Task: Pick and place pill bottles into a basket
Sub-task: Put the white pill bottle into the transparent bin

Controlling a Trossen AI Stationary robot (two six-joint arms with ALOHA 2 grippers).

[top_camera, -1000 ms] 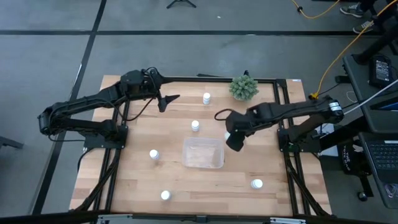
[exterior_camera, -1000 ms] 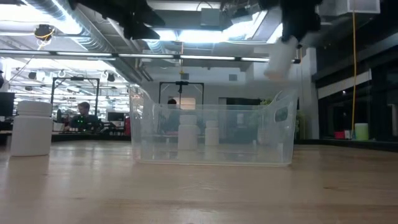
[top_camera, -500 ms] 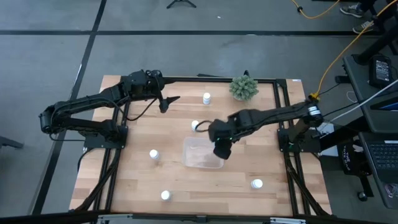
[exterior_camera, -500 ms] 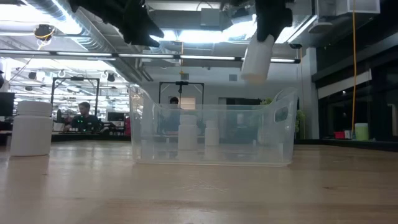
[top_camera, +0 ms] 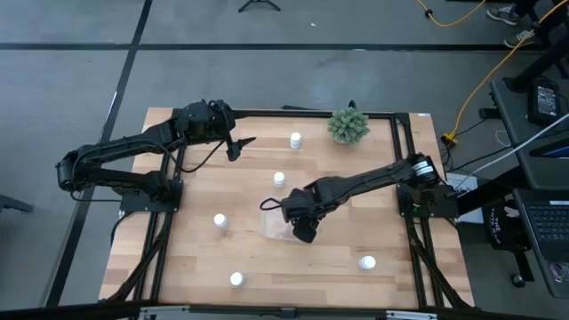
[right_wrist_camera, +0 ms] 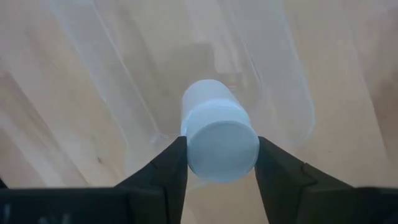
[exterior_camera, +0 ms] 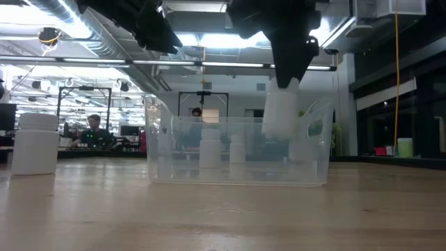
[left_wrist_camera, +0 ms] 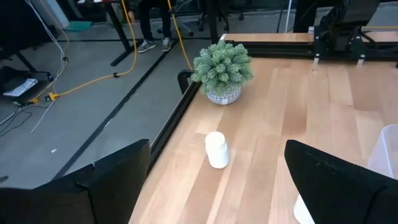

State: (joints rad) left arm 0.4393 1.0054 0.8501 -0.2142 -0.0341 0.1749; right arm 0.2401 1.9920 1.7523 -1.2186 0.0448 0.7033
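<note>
Progress looks early: the basket [top_camera: 277,222] appears to hold no bottle yet, and the first one [right_wrist_camera: 219,138] is only now being carried in. The right gripper [top_camera: 302,228] hangs over the right part of the basket, its fingers [right_wrist_camera: 163,171] pinching that bottle by its sides. In the low view the bottle [exterior_camera: 280,111] has its lower end below the basket's rim [exterior_camera: 237,120] but well off the floor — so not yet released, as far as I can judge.

Five pill bottles stand loose on the counter [top_camera: 391,284]: one at the far edge [top_camera: 295,140] near the green plant [top_camera: 348,125], one just beyond the basket [top_camera: 279,179], one to its left [top_camera: 220,220], one near-left [top_camera: 236,279] and one near-right [top_camera: 367,262]. All of these remain to be collected.

The left gripper [top_camera: 242,143] waits over the far-left part of the counter, fingers [left_wrist_camera: 112,177] spread wide.

From above, the right arm hides much of the basket — its right half is covered. The two small bottles seen through the clear walls in the low view seem to stand behind it, though that is hard to settle.
</note>
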